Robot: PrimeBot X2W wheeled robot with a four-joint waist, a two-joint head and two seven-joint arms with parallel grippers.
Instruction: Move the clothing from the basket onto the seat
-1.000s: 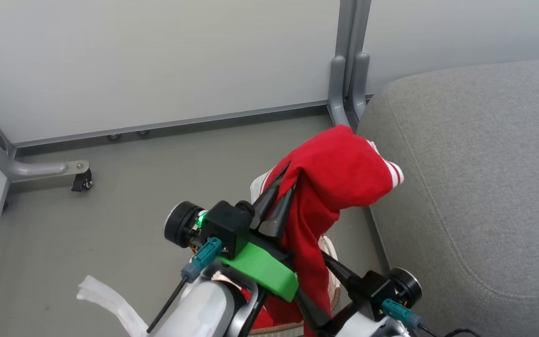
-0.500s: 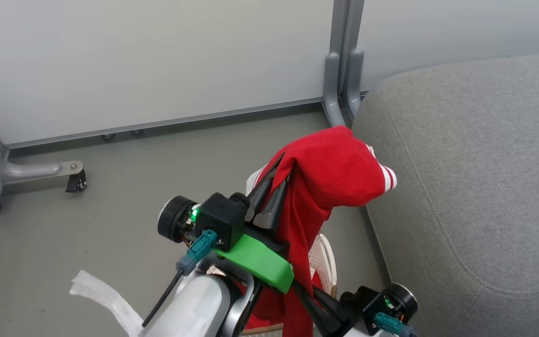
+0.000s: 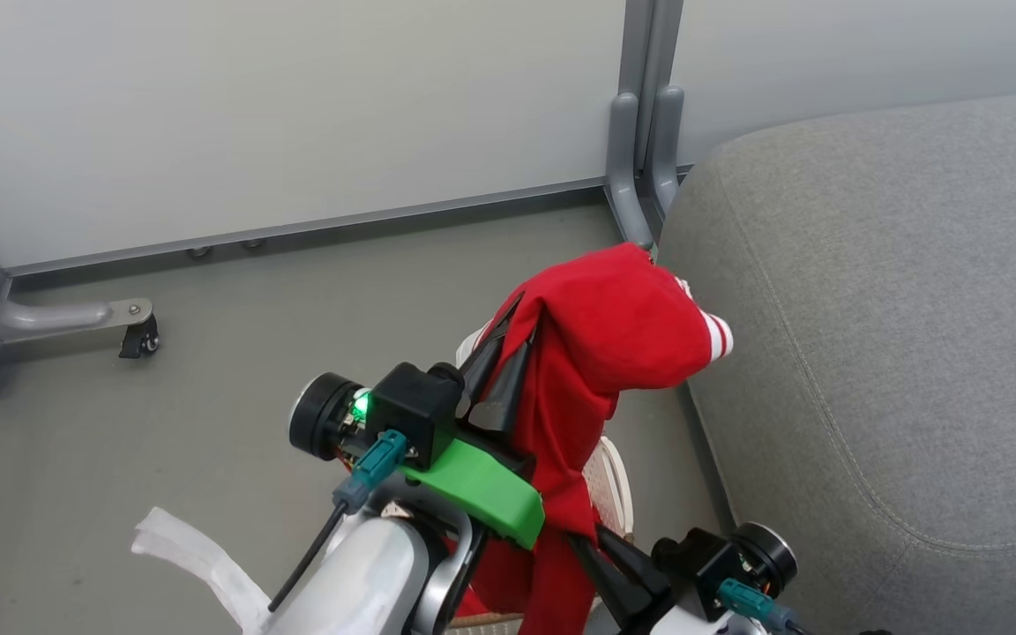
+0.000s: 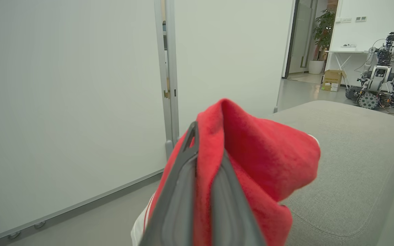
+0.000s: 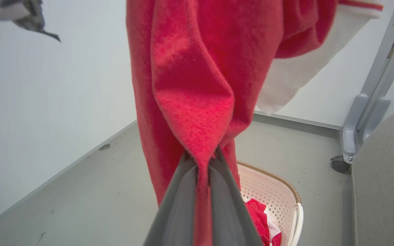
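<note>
We are gripping the garment with both claws closed on it, left claw above right claw. The edge of the seat is lying just right of them, open floor left; the basket below is showing half hidden.

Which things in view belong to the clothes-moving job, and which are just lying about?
Job in hand:
- lifted red garment, pinched by left gripper and right gripper
- second red garment, in the basket
- seat

Lying about:
- white strip hanging by the left arm
- caster
- another robot and cardboard box, far behind
</note>
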